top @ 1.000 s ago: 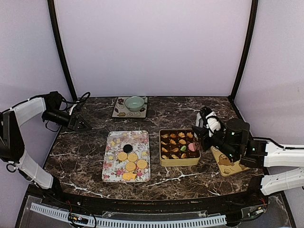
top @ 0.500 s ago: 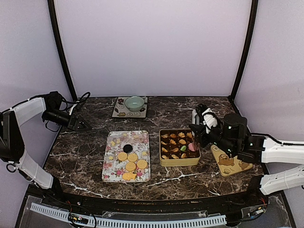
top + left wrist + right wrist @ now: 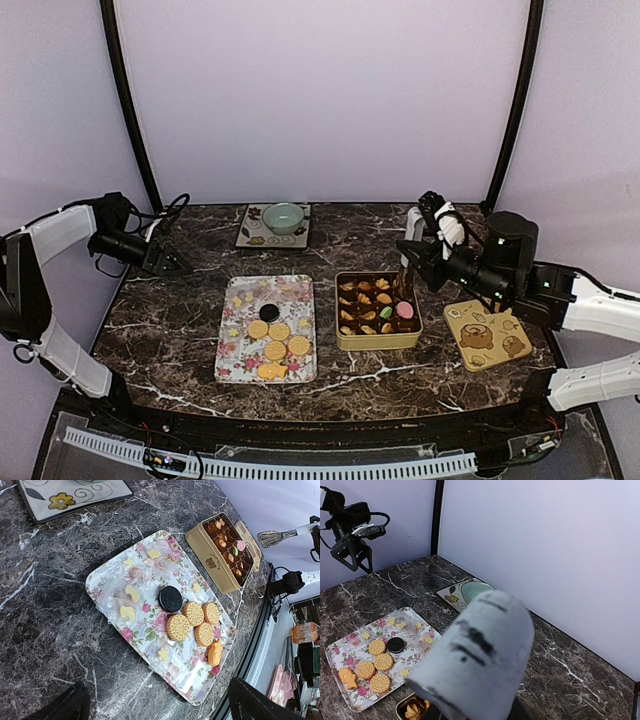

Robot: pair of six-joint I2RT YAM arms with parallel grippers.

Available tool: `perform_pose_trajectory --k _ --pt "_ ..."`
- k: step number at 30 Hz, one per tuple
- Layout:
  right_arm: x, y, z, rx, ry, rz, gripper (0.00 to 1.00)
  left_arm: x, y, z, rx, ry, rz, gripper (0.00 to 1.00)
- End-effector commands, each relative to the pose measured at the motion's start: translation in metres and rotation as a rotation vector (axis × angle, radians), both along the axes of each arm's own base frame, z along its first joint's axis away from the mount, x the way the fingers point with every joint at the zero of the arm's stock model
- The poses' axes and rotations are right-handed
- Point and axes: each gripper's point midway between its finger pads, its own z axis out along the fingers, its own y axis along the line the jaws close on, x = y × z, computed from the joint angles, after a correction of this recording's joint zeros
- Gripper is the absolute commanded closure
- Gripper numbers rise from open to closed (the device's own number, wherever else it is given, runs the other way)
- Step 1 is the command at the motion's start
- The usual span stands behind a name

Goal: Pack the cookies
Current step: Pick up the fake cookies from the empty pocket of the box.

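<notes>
While the left tool (image 3: pixel 172 263) sits spread well left of the tin (image 3: pixel 377 341), the right tool (image 3: pixel 442 264) pinches tongs (image 3: pixel 274 535) by its far-right corner.

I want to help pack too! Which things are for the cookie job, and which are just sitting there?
For the job: cookies, floral tray, gold tin, bear-printed tin lid, tongs.

Just lying about: green bowl, square flower-painted plate under it.
</notes>
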Motion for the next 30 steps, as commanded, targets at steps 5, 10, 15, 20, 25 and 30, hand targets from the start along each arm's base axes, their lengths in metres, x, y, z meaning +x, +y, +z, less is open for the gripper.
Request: perform_pose_trajectory --k 5,10,15,20,25,30 --pt "0.010 -0.007 -0.006 0.059 0.032 0.051 0.63 0.002 -0.001 0.013 -0.016 -0.035 -0.007 0.01" --pt "0.017 -0.008 -0.014 0.059 0.052 0.078 0.63 0.001 -0.001 0.013 -0.016 -0.031 -0.007 0.01" --pt "0.022 -0.012 -0.016 0.061 0.054 0.092 0.63 0.000 -0.001 0.013 -0.013 -0.032 -0.008 0.01" --pt "0.027 -0.014 -0.021 0.048 0.063 0.097 0.63 0.001 -0.001 0.013 -0.015 -0.029 -0.007 0.01" --pt "0.031 -0.016 -0.029 0.045 0.080 0.105 0.64 0.001 0.000 0.014 -0.011 -0.032 -0.006 0.01" --pt "0.035 -0.021 -0.035 0.049 0.091 0.101 0.64 0.001 -0.001 0.015 -0.011 -0.031 -0.006 0.01"
